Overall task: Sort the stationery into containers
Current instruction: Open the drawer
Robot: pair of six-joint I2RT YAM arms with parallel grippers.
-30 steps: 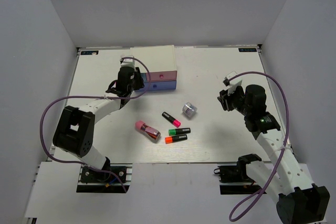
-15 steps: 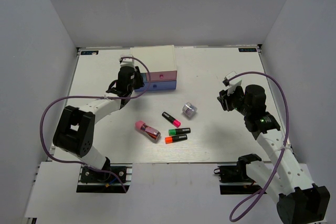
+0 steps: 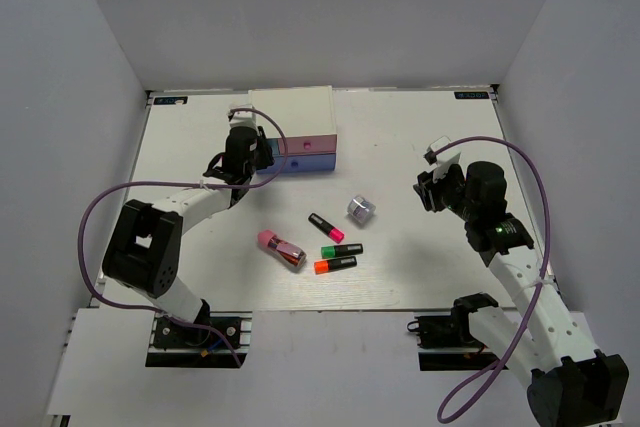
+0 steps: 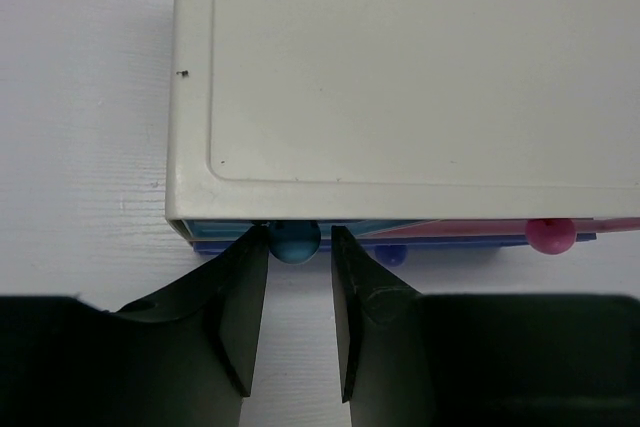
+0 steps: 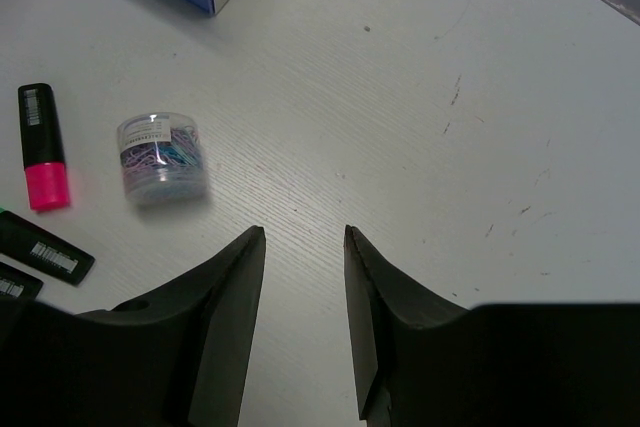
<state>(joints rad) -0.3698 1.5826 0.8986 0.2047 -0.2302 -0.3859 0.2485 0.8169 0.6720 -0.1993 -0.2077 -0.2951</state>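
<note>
Left gripper: the jaws are set narrowly apart and nothing is clamped yet. The blue knob is bracketed at the fingertips, against one finger, with a sliver of gap at the other.
Change: over the last second the jaws have been drawn in around the knob, and the arm has barely been shifted.
Meaning: the grasp is judged nearly made. A pull on the light blue drawer would come next, so no sorting has been done.
Drawer unit: directly ahead of the left tool, with the pink knob off to its right.
Right gripper: the jaws are parted, nothing is held, and the opening is unchanged.
Stationery: the clear jar and pink marker lie ahead-left of the right tool. The green marker, orange marker and pink-capped bottle lie well behind the left tool.
</note>
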